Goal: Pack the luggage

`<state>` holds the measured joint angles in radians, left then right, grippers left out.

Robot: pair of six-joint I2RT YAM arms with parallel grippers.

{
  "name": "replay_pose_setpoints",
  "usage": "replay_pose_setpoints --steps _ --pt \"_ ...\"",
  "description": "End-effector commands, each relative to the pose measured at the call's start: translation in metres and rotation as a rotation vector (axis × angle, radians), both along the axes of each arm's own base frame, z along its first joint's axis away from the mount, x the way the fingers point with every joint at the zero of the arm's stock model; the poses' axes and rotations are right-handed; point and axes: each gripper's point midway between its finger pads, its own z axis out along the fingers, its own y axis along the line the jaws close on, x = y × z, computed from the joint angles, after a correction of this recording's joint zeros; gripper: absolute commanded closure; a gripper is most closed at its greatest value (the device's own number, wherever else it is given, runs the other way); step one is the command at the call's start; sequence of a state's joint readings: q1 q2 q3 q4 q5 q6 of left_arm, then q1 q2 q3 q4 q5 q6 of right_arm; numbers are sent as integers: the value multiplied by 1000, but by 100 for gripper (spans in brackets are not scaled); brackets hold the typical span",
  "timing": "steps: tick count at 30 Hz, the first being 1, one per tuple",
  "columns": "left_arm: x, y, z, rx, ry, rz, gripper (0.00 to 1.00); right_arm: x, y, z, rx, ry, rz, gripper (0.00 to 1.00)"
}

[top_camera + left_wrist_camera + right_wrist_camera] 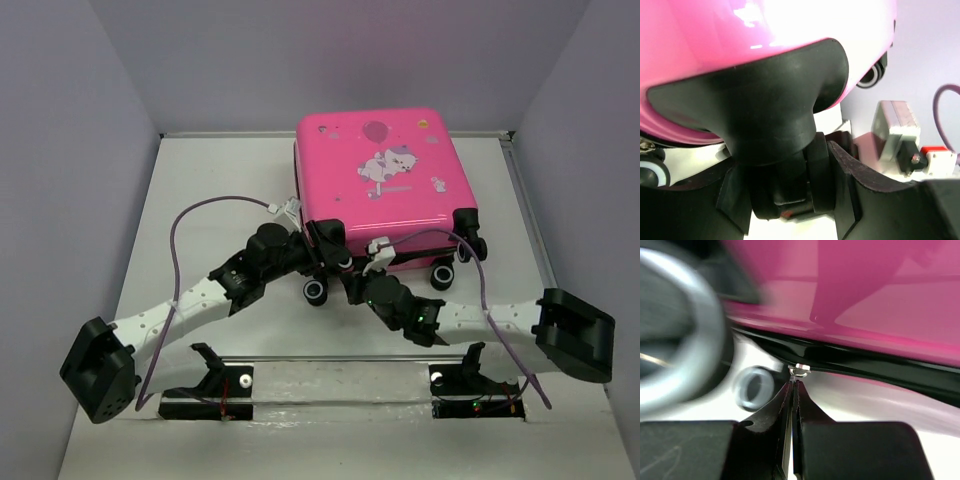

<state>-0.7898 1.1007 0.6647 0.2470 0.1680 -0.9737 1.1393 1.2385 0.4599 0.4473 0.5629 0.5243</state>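
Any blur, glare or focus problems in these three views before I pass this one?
Top external: sharp, evenly lit, only soft shadow beneath the luggage. Left wrist: blown-out white glare across the luggage, caster housing filling the frame. Right wrist: left side smeared by blur, wheel soft, yet the right pincer and zipper pull read clearly.

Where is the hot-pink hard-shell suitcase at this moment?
In the top view, the suitcase lies lid-up at the far centre of the white table, its wheeled edge nearest the left gripper and right gripper.
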Motion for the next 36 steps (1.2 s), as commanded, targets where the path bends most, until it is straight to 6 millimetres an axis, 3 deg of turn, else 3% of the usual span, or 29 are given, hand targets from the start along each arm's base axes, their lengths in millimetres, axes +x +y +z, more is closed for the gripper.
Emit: replay_pose_setpoints --steps 1,3,6,7,8,12,14,16,18,19,20,21,22,23,27,28,30,33,35,36 --pt "-3 -21 167 -369 -395 -90 94 -64 106 74 340 -12 406 93" --pt "-7 -19 181 -405 -401 -95 94 -81 132 79 398 -17 513 93" --pt "-11 -15 192 -437 -405 -93 94 -88 158 97 499 -62 581 93" --pt "-12 -14 193 -453 -395 -89 94 -89 163 102 528 -70 596 93" --pt "-13 -12 195 -465 -392 -86 94 -94 168 119 612 -88 612 93" --pt "-18 -6 191 -524 -374 -75 94 -97 170 114 719 -53 614 93" --pt "-20 -6 188 -529 -366 -86 94 -101 162 111 730 -51 606 93" --pt "-23 -5 184 -526 -358 -95 94 -95 138 96 693 -39 538 93" --pt "-26 -1 183 -522 -363 -95 94 -89 112 60 574 -2 458 89" --pt "-25 0 172 -504 -342 -86 94 -81 94 75 601 -27 388 72" --pt "-26 5 171 -505 -343 -75 94 -77 82 60 529 -11 348 63" --pt "-26 9 165 -502 -336 -58 94 -71 65 79 538 -43 292 50" --pt "-24 10 165 -501 -333 -49 93 -71 65 57 446 -3 285 49" --pt "-24 12 156 -491 -319 -39 90 -64 55 59 413 -10 231 37" --pt "-20 21 147 -471 -301 9 49 -58 14 76 259 -35 154 21" --pt "-19 23 146 -468 -304 18 42 -57 11 85 246 -53 148 17" --pt "-18 24 141 -459 -288 30 28 -54 5 84 194 -42 134 15" --pt "-16 25 136 -451 -276 37 14 -54 11 95 158 -53 155 10" --pt "-16 23 132 -445 -267 35 10 -52 19 94 123 -63 167 7" --pt "-15 23 131 -441 -266 34 7 -47 21 103 129 -74 157 6"
